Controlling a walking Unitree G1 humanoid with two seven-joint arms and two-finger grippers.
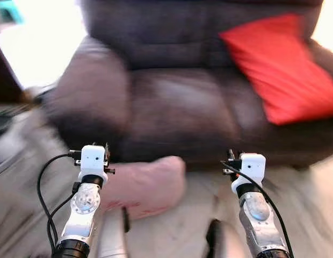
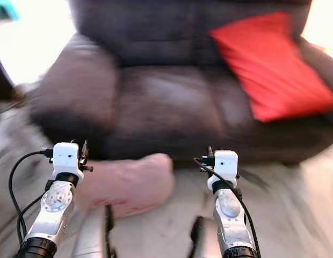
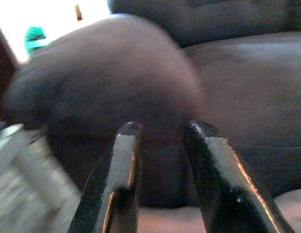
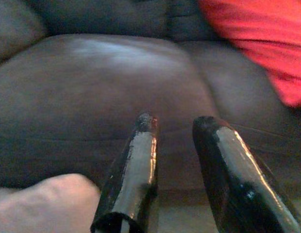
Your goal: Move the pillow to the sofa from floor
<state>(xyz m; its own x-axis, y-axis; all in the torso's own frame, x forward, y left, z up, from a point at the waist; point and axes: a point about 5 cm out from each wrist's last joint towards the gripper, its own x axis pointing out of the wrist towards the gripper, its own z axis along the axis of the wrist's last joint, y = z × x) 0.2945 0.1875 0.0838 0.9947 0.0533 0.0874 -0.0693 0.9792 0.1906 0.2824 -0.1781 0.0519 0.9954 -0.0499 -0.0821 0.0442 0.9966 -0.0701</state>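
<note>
A pink pillow [image 1: 145,185] lies on the floor against the front of the dark brown sofa [image 1: 182,107]. Both head views are blurred. My two arms are raised side by side in front of the sofa. The left gripper [image 3: 164,127] is open, with nothing between its fingers, and faces the sofa's left armrest [image 3: 107,82]. The right gripper [image 4: 177,120] is open and empty too, facing the seat cushion [image 4: 102,82]. In the right wrist view a corner of the pink pillow [image 4: 43,204] lies below and beside the fingers. Neither gripper touches the pillow.
A red pillow [image 1: 284,70] leans on the right side of the sofa seat. Dark furniture [image 1: 5,80] stands at the far left, with a teal object [image 1: 8,11] above it. Pale floor [image 1: 306,204] stretches in front of the sofa to the right.
</note>
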